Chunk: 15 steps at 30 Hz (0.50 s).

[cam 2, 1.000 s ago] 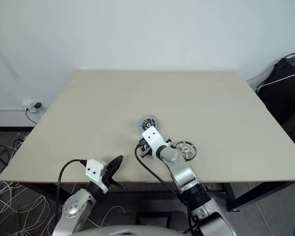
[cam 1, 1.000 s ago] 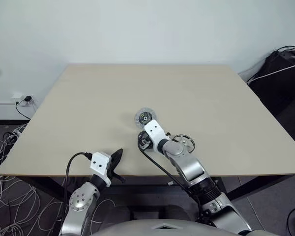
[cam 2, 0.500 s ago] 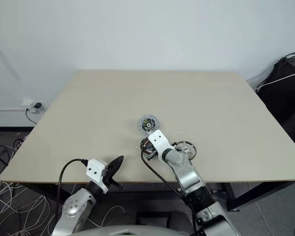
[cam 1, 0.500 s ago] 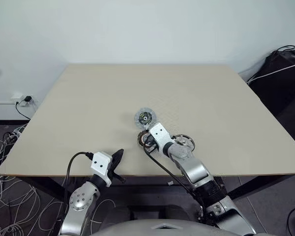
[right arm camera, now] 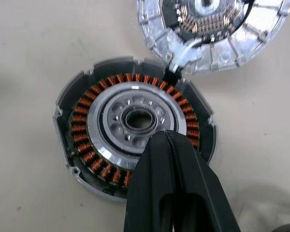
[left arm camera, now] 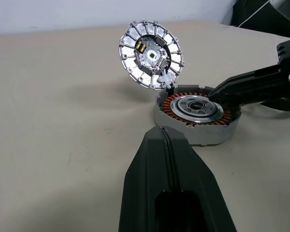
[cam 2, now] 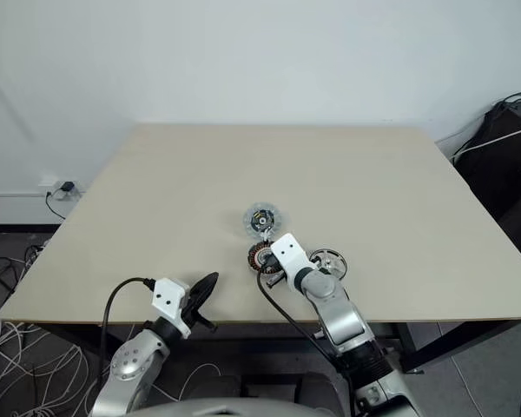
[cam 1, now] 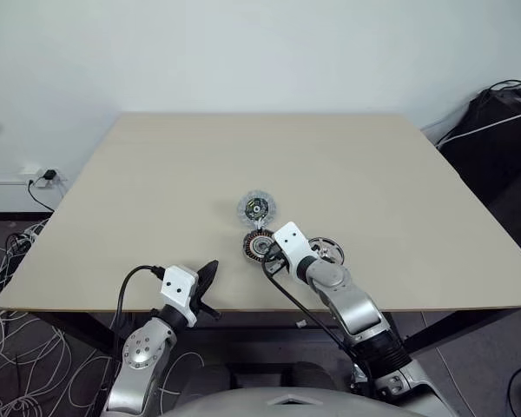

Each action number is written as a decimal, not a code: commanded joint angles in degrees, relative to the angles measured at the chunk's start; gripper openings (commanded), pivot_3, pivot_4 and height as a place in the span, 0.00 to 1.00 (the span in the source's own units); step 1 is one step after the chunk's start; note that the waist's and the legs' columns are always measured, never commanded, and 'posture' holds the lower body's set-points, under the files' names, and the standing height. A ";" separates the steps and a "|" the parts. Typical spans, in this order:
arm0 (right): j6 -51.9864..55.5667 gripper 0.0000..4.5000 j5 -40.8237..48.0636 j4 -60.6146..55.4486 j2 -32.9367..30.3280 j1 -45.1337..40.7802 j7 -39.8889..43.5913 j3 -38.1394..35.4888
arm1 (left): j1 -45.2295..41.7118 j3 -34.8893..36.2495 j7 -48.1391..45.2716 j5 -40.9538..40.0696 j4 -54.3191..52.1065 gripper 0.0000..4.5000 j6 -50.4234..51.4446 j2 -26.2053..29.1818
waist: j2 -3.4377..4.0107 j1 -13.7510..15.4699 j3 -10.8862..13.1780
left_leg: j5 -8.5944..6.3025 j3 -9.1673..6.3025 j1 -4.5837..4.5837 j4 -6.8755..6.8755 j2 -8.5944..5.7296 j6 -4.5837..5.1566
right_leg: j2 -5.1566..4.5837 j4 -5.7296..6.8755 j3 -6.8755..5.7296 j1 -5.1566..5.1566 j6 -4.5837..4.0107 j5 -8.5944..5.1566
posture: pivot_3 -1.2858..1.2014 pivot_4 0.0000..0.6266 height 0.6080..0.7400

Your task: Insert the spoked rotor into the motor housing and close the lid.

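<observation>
Motor housing (right arm camera: 135, 130) silver-grey, copper-orange windings; lid (left arm camera: 150, 54) silver; table (cam 1: 156, 191) beige.

Even, soft, bright light; sharp focus

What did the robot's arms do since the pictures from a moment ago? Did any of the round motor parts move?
The right gripper drew back toward the robot's right, uncovering the motor housing with copper windings it had been hiding. Its jaws are shut and hold nothing. The housing, its open lid, the spoked rotor and the left gripper all stayed put.
</observation>
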 commanded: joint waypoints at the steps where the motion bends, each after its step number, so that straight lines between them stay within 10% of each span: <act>1: -1.23 0.01 0.48 -2.44 1.58 -2.71 -0.34 -0.96 | -0.89 0.21 0.11 -0.20 -1.40 0.00 -0.04 0.17 | 0.02 -0.06 0.01 | 0.00 0.00 0.00 0.00 0.00 -0.01 | 0.00 0.00 0.00 0.00 0.00 0.00 | 0.52 0.00 1.00; 15: -3.89 0.01 -0.65 5.11 4.40 -6.49 -0.04 0.41 | 0.10 0.22 0.37 -0.35 -2.18 0.00 0.71 0.18 | 0.04 -0.09 0.02 | 0.11 0.00 0.00 -0.02 -0.01 -0.19 | 0.02 0.00 -0.01 0.00 0.00 0.00 | 0.52 0.00 1.00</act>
